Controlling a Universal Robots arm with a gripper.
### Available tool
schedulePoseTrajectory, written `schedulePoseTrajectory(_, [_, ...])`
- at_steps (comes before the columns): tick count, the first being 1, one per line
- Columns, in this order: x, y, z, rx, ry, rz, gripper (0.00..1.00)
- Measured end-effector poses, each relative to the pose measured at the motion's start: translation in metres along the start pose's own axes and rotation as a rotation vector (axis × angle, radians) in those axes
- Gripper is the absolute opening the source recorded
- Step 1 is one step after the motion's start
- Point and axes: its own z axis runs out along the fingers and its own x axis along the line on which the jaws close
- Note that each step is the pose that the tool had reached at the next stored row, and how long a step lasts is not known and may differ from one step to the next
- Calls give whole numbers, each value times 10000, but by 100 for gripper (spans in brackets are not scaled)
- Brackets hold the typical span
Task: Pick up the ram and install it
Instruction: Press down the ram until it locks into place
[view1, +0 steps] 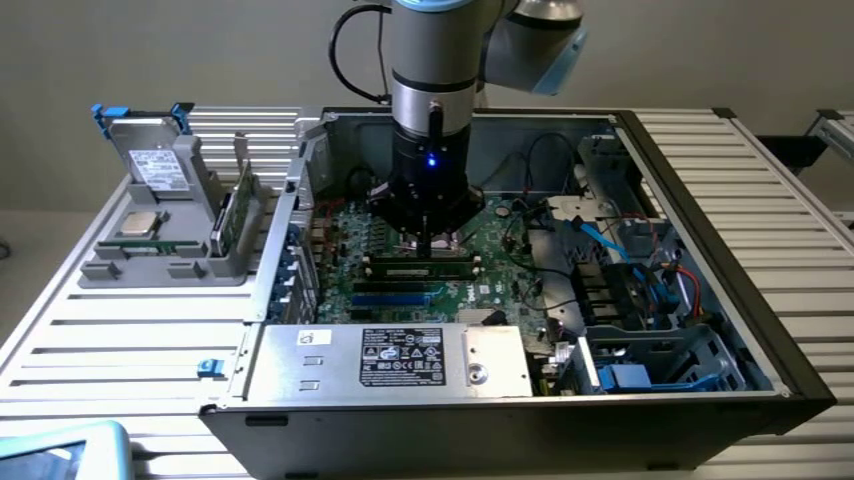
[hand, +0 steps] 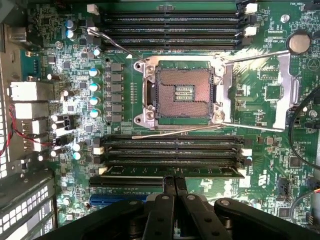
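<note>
The ram is a long green stick standing on edge in a black slot of the motherboard, just beside the open processor socket. My gripper is shut, its two black fingers pressed together, and their tips rest on the ram's top edge near its middle. In the exterior view the arm reaches straight down into the open computer case, with the gripper right above the ram.
A silver power supply fills the case's near side. Cables and drive bays crowd the exterior view's right. Outside the case on the exterior view's left, a grey holder carries a square silver chip and an upright green board.
</note>
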Motion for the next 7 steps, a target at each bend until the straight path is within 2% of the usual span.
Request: schedulePoseTrajectory(7, [0, 0, 0, -2, 4, 100, 11])
